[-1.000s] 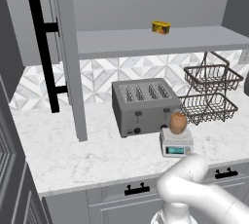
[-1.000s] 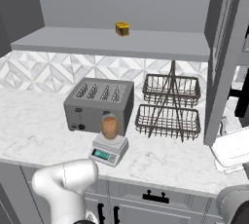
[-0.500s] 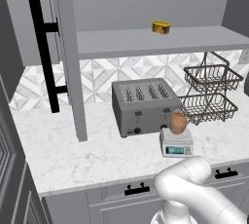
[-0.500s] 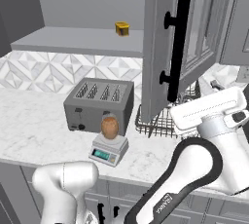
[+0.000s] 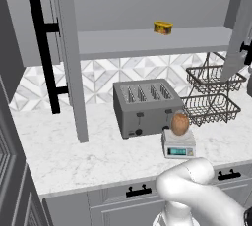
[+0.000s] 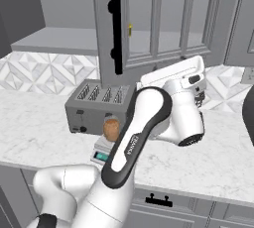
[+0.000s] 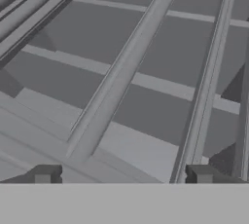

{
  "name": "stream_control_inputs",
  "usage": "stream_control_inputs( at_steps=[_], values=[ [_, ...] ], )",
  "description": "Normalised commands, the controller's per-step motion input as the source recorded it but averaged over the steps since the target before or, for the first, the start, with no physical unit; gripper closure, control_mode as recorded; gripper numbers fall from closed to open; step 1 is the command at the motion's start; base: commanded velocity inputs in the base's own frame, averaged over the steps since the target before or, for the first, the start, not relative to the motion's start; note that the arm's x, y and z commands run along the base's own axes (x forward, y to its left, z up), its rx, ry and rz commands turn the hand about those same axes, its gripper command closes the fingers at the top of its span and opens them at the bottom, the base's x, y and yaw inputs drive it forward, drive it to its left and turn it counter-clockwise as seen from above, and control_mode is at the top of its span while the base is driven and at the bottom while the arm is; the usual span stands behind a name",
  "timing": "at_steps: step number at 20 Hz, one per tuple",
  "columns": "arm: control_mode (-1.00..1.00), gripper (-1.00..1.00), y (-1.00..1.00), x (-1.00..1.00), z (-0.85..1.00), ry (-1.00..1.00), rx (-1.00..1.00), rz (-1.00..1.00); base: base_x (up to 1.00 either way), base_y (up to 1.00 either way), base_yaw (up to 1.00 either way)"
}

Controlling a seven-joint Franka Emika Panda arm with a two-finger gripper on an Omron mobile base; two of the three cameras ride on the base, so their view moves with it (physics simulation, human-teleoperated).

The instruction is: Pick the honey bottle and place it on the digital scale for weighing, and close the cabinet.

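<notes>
- Since the small orange-brown honey bottle (image 5: 179, 123) already sits on the light-grey digital scale (image 5: 179, 145), just in front of the dark-grey four-slot toaster (image 5: 146, 105), closing the grey panelled wall cabinet (image 6: 163, 21) looks like the step in hand.
- Its right door is part-swung; the left door (image 5: 70, 58) with the long black bar handle (image 5: 45, 53) stands wide open, so both likely need pushing.
- Seen from the hand, the gripper (image 7: 121, 174) faces door panelling up close, dark fingertips (image 7: 44, 174) set apart, holding nothing.
- From the left base, a yellow container (image 5: 163, 27) shows on the shelf.
</notes>
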Motion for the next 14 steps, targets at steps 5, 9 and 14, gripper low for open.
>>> stream_control_inputs(
  at_steps=[5,9,14],
  values=[
    [-1.0,-1.0,0.4,0.91,0.0,0.05,-0.1,-0.04,0.0,0.0,0.0],
    [-1.0,-1.0,0.17,0.67,0.0,0.02,-0.05,0.0,0.0,0.0,0.0],
    [-1.0,-1.0,0.01,0.54,-0.02,-0.02,0.0,0.0,0.0,0.0,0.0]
  ],
)
